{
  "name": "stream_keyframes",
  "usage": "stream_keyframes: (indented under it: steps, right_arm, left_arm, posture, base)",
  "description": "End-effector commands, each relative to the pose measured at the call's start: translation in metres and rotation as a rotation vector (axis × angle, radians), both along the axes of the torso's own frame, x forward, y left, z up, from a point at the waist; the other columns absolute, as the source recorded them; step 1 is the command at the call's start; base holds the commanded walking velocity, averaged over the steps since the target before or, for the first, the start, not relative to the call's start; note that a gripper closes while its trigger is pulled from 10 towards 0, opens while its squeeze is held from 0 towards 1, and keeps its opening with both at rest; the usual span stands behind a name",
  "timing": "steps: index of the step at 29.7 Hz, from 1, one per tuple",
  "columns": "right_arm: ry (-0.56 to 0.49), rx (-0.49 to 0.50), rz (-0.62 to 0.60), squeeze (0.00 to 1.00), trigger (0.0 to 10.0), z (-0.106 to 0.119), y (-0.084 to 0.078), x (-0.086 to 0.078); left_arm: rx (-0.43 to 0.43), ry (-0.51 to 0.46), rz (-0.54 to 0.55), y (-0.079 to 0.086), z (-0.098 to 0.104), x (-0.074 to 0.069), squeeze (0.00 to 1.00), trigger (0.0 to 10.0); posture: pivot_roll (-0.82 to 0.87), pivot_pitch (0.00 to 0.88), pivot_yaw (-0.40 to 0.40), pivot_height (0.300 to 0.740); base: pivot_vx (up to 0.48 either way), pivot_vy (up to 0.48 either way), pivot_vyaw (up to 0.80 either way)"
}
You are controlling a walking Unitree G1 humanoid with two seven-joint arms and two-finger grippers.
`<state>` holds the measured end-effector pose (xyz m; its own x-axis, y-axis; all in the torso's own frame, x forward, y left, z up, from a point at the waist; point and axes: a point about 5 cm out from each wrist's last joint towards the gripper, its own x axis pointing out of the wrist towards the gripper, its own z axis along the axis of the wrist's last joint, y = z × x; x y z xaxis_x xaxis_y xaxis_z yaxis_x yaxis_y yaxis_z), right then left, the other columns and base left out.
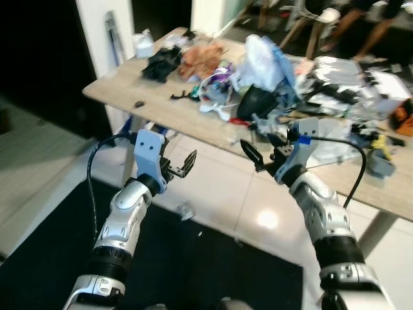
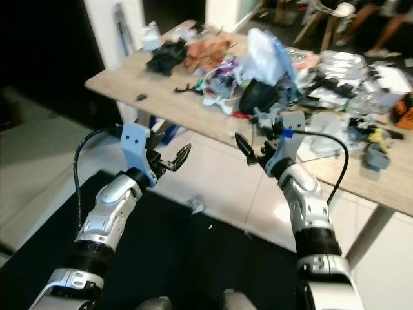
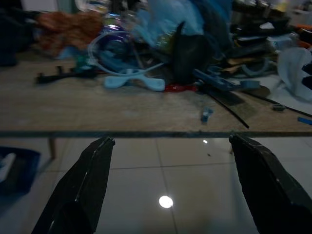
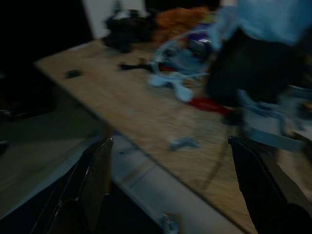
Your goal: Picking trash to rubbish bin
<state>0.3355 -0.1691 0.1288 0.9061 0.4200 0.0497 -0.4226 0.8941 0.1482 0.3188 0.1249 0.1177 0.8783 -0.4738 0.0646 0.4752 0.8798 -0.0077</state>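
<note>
While both silver arms reach forward in the head camera's view, the left gripper (image 1: 179,166) and right gripper (image 1: 258,155) hang in the air before a cluttered wooden table (image 1: 129,87), fingers spread and holding nothing. A small crumpled scrap of trash (image 1: 186,211) lies on the white tiled floor below, just beside a black mat (image 1: 58,232). From the left wrist, two parted fingers (image 3: 83,190) frame the table's front edge. From the right wrist, blurred, parted fingers (image 4: 87,185) overlook the tabletop.
</note>
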Motion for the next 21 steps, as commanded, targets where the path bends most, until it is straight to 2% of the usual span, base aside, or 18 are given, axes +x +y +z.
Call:
stream_keyframes:
  steps: [1,11,21]
  right_arm:
    - [0.005,-0.011,-0.003,0.0,10.0,0.0001,-0.0018,-0.0003]
    - [0.003,-0.009,-0.005,0.0,10.0,0.0004,-0.002,0.0]
    - [-0.005,-0.019,-0.006,0.0,10.0,0.0005,-0.002,-0.0009]
  left_arm:
    - [-0.003,-0.001,-0.01,-0.0015,0.001,-0.0006,0.0,10.0]
    - [-0.006,-0.011,-0.02,-0.0022,0.0027,-0.0004,0.0,10.0]
    - [-0.008,-0.02,-0.031,-0.0032,0.0045,-0.0012,0.0,10.0]
  posture:
    - [-0.07,0.0,-0.043,0.74]
    - [-0.07,0.0,-0.044,0.74]
    - [-0.07,0.0,-0.044,0.74]
  base:
    - [0.285,0.0,-0.77]
    - [0.29,0.0,-0.71]
    - [0.316,0.0,0.0]
